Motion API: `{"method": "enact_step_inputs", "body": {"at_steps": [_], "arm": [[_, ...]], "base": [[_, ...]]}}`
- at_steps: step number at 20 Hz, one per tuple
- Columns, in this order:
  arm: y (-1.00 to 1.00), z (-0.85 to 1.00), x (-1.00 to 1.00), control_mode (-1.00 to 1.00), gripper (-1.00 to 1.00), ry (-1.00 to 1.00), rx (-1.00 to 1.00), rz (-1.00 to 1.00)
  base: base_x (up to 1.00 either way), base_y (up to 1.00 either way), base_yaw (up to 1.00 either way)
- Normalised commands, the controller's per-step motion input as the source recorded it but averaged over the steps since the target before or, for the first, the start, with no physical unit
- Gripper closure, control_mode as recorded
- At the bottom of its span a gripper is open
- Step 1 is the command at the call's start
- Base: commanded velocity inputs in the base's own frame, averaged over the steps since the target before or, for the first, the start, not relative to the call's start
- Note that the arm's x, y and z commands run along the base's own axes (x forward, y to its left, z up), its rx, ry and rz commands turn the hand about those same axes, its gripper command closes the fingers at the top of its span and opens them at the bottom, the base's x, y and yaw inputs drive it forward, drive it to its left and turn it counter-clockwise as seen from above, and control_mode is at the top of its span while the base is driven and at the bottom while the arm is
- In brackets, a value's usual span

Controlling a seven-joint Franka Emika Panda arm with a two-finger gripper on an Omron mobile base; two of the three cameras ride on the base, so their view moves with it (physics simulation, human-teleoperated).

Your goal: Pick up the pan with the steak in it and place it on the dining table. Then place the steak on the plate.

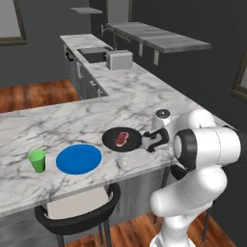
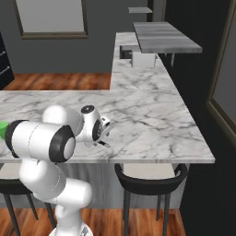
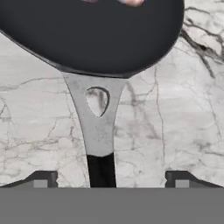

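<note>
I have the gripper [image 3: 109, 179] spread wide over the marble surface [image 1: 58, 123], its two dark fingertips [image 3: 43, 178] standing well apart on either side of the pan handle and touching nothing. The hand view looks straight down the handle: its black grip runs up between the tips, turns to grey metal with a teardrop hole, and joins the pan [image 3: 92, 35] just ahead of the gripper. The handle lies free between the jaws, with a clear gap of marble on each side, so I am holding nothing.

From the left base view the pan [image 1: 122, 139] sits flat on the dining table, directly beyond the gripper [image 1: 153, 141], with the steak [image 1: 121, 138] lying inside it near the middle. In the hand view a sliver of the steak [image 3: 131, 2] shows at the top edge. Beyond the pan, farther from the gripper along the same edge of the surface, lies the blue plate [image 1: 79, 159], just apart from the pan, and past it stands a small green cup [image 1: 37, 160]. A dark chair [image 1: 77, 212] is tucked under the surface below the plate.

In the right base view the gripper [image 2: 102, 133] hangs low over the marble near its front edge.
</note>
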Motion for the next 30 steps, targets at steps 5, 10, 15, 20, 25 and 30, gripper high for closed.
{"method": "enact_step_inputs", "body": {"at_steps": [5, 10, 15, 20, 25, 30], "arm": [[0.0, 0.55, -0.15, -1.0, -1.0, -0.03, 0.16, -0.03], [0.12, 0.52, 0.0, -1.0, -1.0, -0.03, 0.17, -0.07], [0.46, 0.22, 0.0, -1.0, -1.0, -0.06, 0.1, -0.15], [0.54, 0.11, 0.0, -1.0, -1.0, -0.09, 0.07, -0.2], [0.46, 0.05, 0.0, -1.0, -1.0, -0.08, 0.1, -0.23], [0.34, 0.04, 0.0, -1.0, -1.0, -0.04, 0.12, -0.23]], "base": [[0.0, 0.0, 0.0], [0.0, 0.0, 0.0], [0.0, 0.0, 0.0], [0.0, 0.0, 0.0], [0.0, 0.0, 0.0], [0.0, 0.0, 0.0]]}}
